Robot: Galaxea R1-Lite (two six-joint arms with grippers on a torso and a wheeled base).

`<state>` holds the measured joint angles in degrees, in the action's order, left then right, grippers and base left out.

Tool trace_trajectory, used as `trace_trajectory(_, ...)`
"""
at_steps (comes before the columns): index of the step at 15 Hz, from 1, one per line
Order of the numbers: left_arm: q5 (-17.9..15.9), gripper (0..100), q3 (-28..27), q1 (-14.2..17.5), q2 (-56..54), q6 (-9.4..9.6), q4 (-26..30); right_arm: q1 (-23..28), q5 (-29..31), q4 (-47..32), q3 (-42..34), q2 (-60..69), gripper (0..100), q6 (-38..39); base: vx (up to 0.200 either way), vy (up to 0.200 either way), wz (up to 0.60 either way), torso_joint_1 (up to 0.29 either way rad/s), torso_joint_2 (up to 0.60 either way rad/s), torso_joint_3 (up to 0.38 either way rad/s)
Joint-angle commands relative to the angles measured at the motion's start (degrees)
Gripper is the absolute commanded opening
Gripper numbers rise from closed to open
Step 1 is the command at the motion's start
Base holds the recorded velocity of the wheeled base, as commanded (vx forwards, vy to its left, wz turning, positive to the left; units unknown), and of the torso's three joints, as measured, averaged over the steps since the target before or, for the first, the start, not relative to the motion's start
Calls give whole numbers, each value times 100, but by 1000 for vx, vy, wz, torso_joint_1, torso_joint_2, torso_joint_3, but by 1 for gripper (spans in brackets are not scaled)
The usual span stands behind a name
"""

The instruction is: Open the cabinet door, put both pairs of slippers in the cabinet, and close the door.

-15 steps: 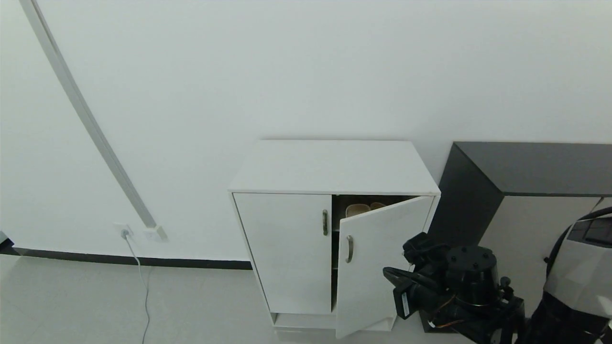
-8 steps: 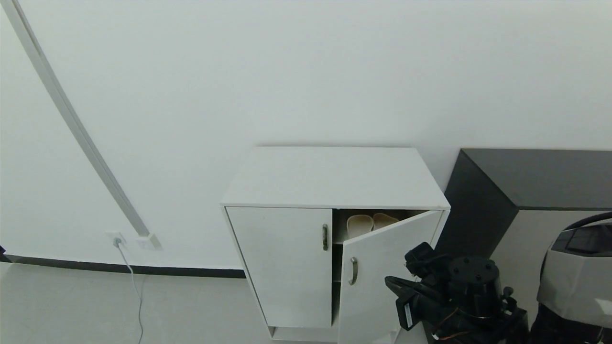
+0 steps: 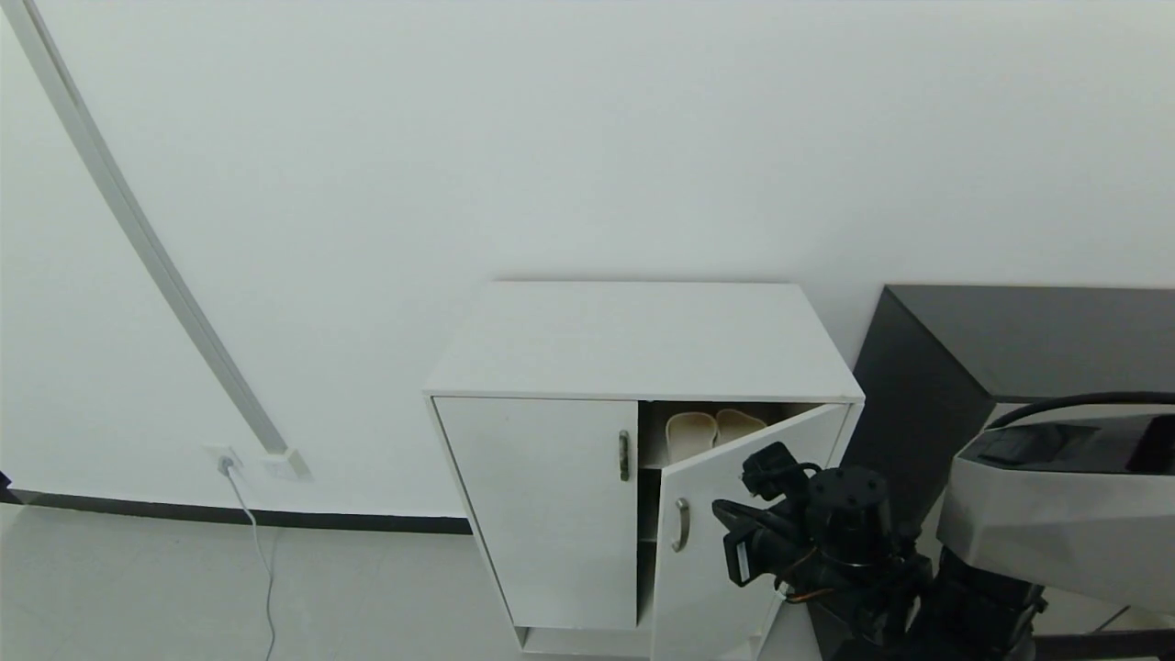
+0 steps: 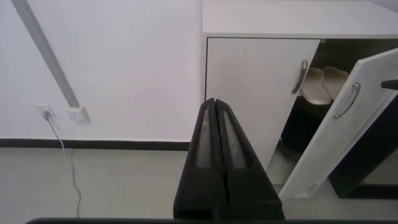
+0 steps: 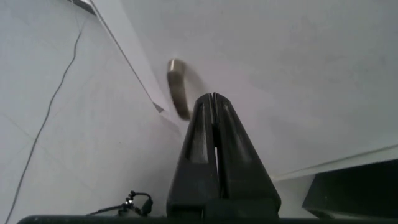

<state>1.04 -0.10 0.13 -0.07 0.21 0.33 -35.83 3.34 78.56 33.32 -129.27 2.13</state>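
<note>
Visibly empty, left pincer point(image 4: 214, 102) and right pincer point(image 5: 213, 99) are pinched shut, the right near the door handle point(image 5: 179, 90), slippers point(image 3: 690, 433) half hidden.

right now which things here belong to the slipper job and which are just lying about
Job: white cabinet, its half-open right door, door handle, slippers on the shelf inside, right gripper close to the handle.
Lying about: black counter, wall socket with cable, wall conduit.
</note>
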Motion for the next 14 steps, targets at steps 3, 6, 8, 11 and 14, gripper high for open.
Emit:
trace_trajectory(3, 2, 0, 1, 4, 7, 6, 2, 173, 0, -183, 623, -406, 0, -2, 0, 0, 0, 0, 0, 0)
trace_trajectory(6, 2, 0, 1, 4, 7, -3, 2, 269, 0, -350, 966, -476, 0, -11, 0, 0, 0, 0, 0, 0)
trace_trajectory(8, 2, 0, 1, 4, 7, -3, 2, 296, 0, -534, 1168, -520, 0, -2, 0, 0, 0, 0, 0, 0)
trace_trajectory(11, 2, 0, 1, 4, 7, -3, 2, 340, 0, -763, 1441, -556, 0, -2, 0, 0, 0, 0, 0, 0)
trace_trajectory(14, 2, 0, 1, 4, 7, -3, 2, 384, 0, -1009, 1722, -564, 0, -2, 0, 0, 0, 0, 0, 0)
